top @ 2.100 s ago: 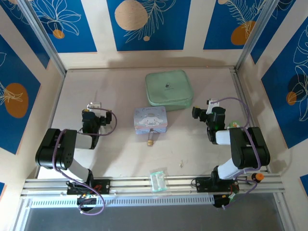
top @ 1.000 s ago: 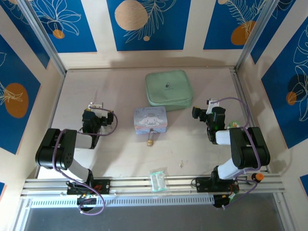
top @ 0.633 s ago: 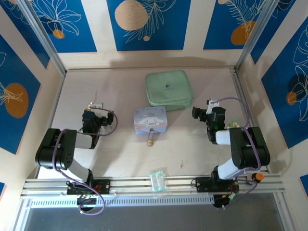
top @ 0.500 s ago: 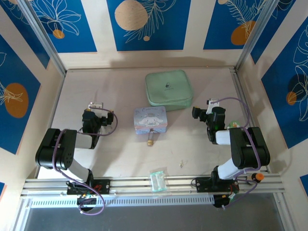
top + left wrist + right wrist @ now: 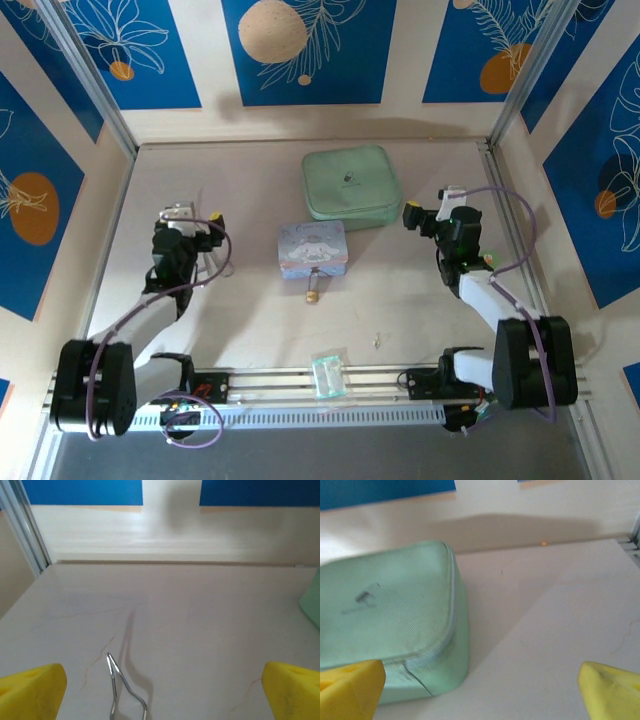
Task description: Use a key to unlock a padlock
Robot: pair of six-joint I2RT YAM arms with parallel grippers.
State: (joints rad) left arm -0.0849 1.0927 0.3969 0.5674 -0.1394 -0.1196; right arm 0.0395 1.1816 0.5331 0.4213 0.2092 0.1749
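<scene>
Now, table [image 5: 250, 190]: I am looking down on a pale top walled by blue-and-cream panels, with both arms reaching away from their bases at the near edge.
Padlock [image 5: 313, 291]: it is lying mid-table, just in front of the tin's near edge, brass body toward me and shackle pointing at the tin. I cannot tell whether the two are touching. Both grippers are standing well apart from it.
Tin [image 5: 312, 247]: pale blue with a cartoon print, it is sitting flat between the two arms, just on the near side of the pouch.
Pouch [image 5: 350, 183]: mint green with a zip seam, it is lying toward the far wall. In the right wrist view it is sitting to the left, close ahead of the fingers.
Left gripper [image 5: 161, 690]: it is pointing at the far wall from a spot left of the tin. Its yellow fingertips [image 5: 30, 690] are standing spread wide at the bottom corners of the left wrist view, over bare table.
Wire [image 5: 120, 690]: a thin bent metal piece is showing low between the left fingertips. I cannot tell whether it is lying on the table or fixed to the gripper.
Right gripper [image 5: 481, 689]: it is spread just as wide, pinching no object and facing the pouch's near right corner.
Speck [image 5: 377, 342]: something small is lying toward the near edge, right of the padlock, too small for me to name.
Box [image 5: 327, 375]: clear plastic, it is sitting on the near rail between the arm bases.
</scene>
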